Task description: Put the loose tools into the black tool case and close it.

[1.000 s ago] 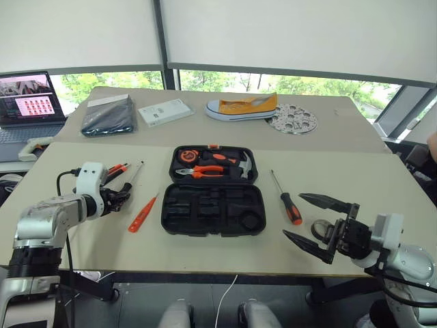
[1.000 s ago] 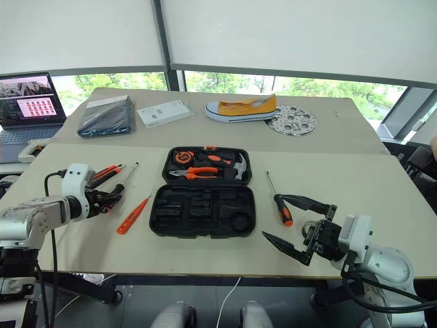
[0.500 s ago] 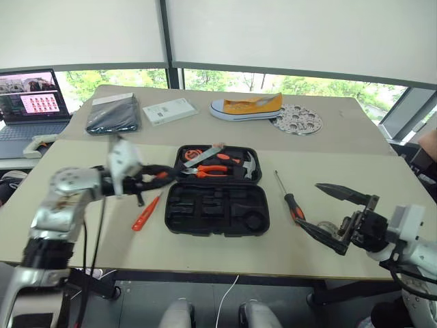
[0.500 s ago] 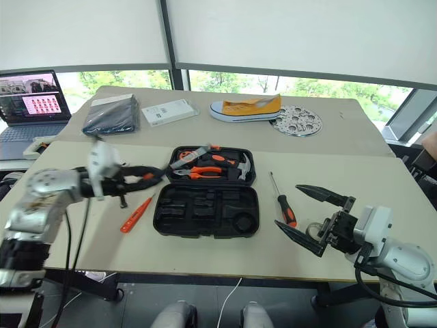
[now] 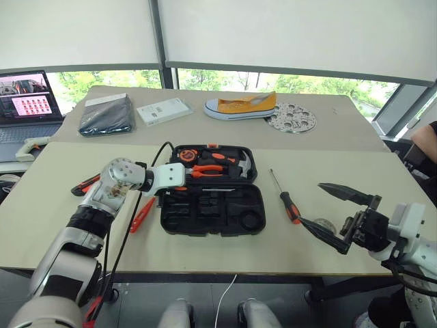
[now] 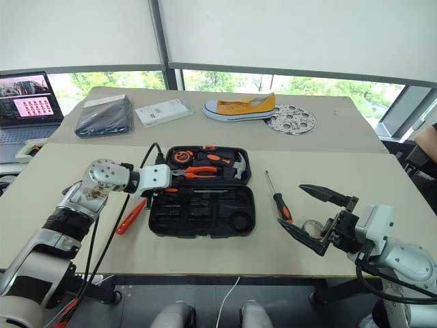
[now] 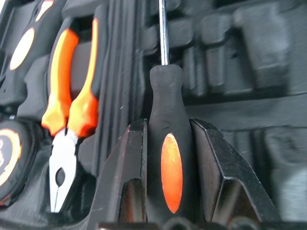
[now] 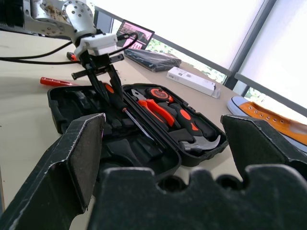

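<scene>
Left hand (image 7: 165,158) grips a black-and-orange screwdriver (image 7: 167,143) by the handle, holding it over the open case (image 5: 213,208) on the worktop (image 5: 205,256), shaft along the hinge. Right hand (image 5: 332,219) hangs spread wide, holding nothing, beside another screwdriver (image 5: 287,199) lying right of the case.

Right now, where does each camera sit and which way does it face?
Left eye and right eye: on the head, looking forward and down over the table at the open black tool case; left arm at left, right arm at right.
Left wrist: on the left arm, looking along the left hand, shut on a black-and-orange screwdriver over the case.
Right wrist: on the right arm, looking through the open right hand across the table.
Shared: right wrist and head views show the case and the left hand.
</scene>
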`<action>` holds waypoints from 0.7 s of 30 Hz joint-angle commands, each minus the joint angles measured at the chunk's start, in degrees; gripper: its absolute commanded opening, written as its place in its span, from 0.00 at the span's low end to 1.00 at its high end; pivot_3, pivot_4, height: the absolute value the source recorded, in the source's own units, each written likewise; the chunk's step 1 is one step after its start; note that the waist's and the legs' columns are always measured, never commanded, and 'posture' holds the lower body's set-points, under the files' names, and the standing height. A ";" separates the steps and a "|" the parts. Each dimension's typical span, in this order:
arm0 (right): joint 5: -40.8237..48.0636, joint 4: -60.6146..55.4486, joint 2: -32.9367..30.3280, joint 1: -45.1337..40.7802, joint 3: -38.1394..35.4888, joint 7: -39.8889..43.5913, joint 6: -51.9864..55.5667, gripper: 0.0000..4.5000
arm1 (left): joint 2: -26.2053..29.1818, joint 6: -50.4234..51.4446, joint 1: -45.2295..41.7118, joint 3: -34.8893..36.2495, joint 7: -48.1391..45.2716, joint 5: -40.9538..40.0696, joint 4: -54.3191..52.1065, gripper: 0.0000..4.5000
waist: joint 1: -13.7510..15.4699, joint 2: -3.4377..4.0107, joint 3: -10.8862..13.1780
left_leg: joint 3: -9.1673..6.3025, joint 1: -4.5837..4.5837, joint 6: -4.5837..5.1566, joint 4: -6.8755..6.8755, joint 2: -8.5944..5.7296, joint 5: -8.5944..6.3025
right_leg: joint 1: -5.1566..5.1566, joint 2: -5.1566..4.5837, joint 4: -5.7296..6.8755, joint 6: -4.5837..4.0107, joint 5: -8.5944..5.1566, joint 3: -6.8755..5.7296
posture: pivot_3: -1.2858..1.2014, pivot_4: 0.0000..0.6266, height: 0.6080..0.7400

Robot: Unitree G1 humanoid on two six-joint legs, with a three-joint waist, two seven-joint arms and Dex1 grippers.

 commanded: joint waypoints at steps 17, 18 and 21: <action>0.66 -1.34 0.02 2.40 -1.80 1.24 -0.17 1.00 | -4.99 16.16 1.51 10.95 2.51 -12.15 -9.34 0.99 | 0.07 0.01 0.00 | -0.01 0.00 0.01 0.34 0.06 -0.01 | 0.04 0.01 0.19 0.06 0.07 0.01 | 0.52 0.24 1.00; 0.87 -1.47 -0.15 2.84 -2.15 1.19 0.07 1.00 | -5.07 19.67 2.13 12.33 1.56 -14.66 -12.13 0.99 | 0.10 0.02 0.00 | -0.01 -0.06 0.01 0.35 0.07 -0.01 | 0.02 0.00 0.18 0.06 0.07 0.00 | 0.52 0.24 1.00; 1.04 -1.67 -0.24 3.74 -2.50 1.12 0.28 1.00 | -4.70 21.77 4.03 13.52 1.92 -15.76 -14.39 0.87 | 0.04 0.02 0.00 | -0.04 -0.18 0.02 0.39 0.06 -0.01 | -0.05 0.00 0.15 0.10 0.09 -0.01 | 0.52 0.24 1.00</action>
